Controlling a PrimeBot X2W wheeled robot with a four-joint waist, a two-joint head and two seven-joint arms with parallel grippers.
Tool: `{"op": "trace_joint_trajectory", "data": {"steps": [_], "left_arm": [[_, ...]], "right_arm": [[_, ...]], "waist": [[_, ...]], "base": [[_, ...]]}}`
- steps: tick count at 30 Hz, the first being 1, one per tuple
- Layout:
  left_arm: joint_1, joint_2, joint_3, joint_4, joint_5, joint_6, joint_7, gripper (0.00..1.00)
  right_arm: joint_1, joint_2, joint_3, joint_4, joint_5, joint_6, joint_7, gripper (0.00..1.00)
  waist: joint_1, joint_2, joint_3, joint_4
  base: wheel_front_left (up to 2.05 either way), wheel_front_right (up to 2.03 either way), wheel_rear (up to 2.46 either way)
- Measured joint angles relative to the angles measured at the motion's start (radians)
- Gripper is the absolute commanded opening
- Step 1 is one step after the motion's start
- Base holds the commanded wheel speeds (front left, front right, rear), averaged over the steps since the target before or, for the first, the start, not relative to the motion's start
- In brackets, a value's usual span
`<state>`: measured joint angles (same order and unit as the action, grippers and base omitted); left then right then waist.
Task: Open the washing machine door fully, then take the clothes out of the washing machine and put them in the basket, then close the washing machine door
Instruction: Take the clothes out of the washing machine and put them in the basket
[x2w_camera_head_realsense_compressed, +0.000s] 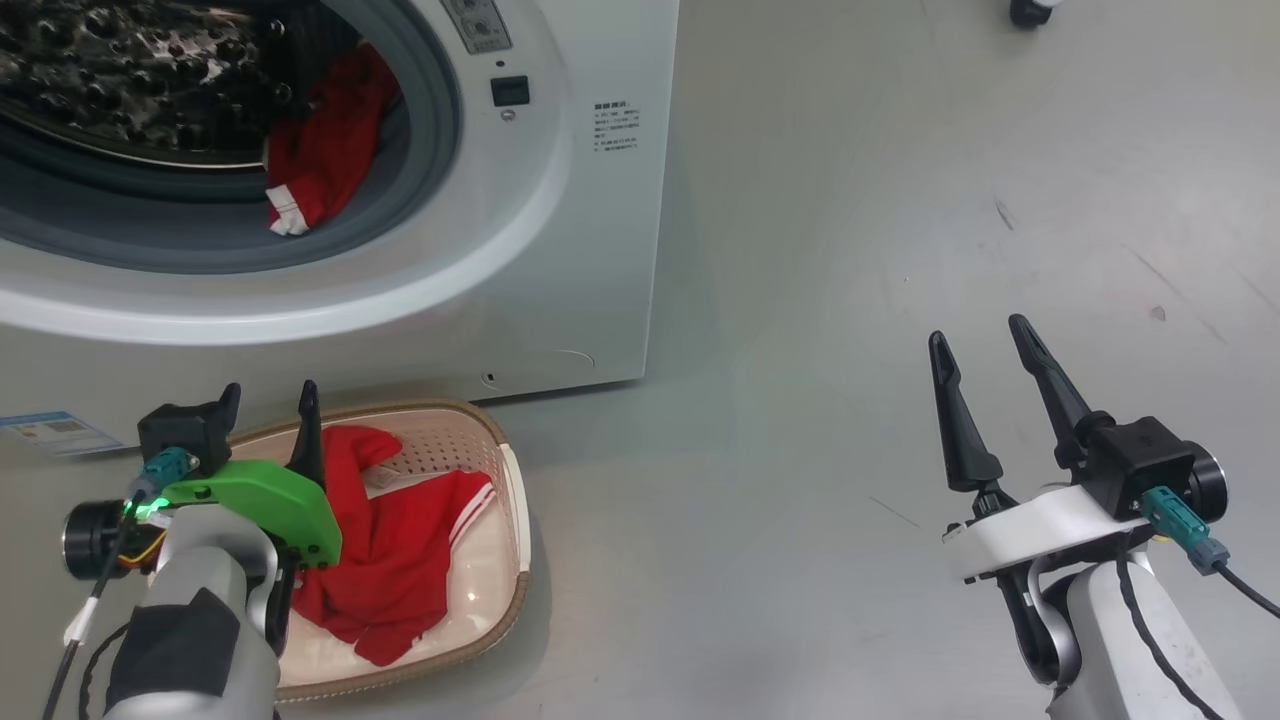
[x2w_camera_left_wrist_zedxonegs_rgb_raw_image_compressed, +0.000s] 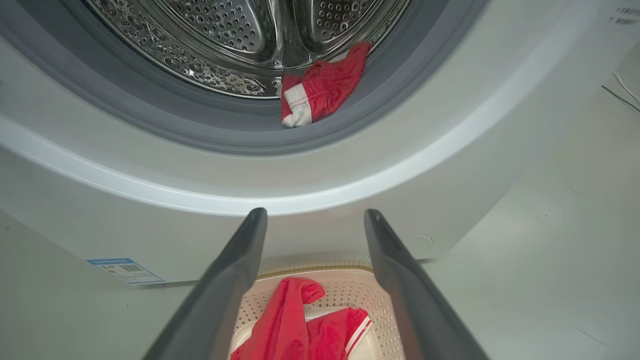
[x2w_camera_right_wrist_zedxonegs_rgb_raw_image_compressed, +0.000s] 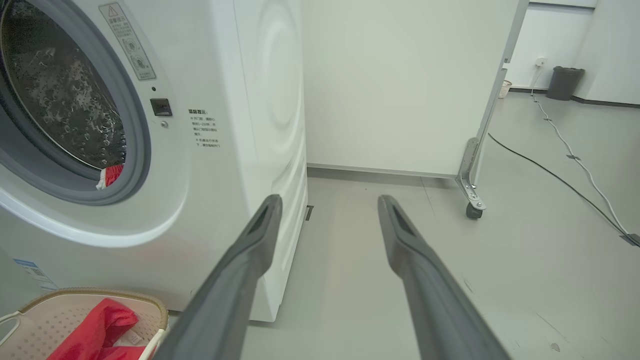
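Grey floor (x2w_camera_head_realsense_compressed: 850, 250): one basket (x2w_camera_head_realsense_compressed: 450, 440), one washing machine (x2w_camera_head_realsense_compressed: 600, 250), one red garment (x2w_camera_head_realsense_compressed: 400, 560) in each.

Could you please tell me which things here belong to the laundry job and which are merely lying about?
Job:
washing machine
red garment in the drum
basket
red garment in the basket

Lying about:
dark bin
wheeled partition
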<state>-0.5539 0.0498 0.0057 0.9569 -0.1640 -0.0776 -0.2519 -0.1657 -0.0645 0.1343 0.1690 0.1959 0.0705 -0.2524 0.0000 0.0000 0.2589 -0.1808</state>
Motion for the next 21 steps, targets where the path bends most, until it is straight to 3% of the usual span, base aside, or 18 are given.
{"op": "trace_joint_trajectory", "data": {"steps": [8, 21], "left_arm": [[0.061, -0.004, 0.012, -0.196, -0.002, -0.007, 0.0, 1.0], [0.225, -0.011, 0.023, -0.377, -0.012, -0.011, 0.0, 1.0]], "right_arm": [[0.025, 0.001, -0.004, -0.011, -0.005, 0.0, 0.0, 1.0], [0.085, 0.002, -0.013, -0.025, -0.005, 0.003, 0.0, 1.0]], "waist": [[0.0, 0.0, -0.07, 0.039], [0.0, 0.0, -0.151, 0.064]], "base": [[0.0, 0.0, 0.0], [0.0, 0.0, 0.0]]}}
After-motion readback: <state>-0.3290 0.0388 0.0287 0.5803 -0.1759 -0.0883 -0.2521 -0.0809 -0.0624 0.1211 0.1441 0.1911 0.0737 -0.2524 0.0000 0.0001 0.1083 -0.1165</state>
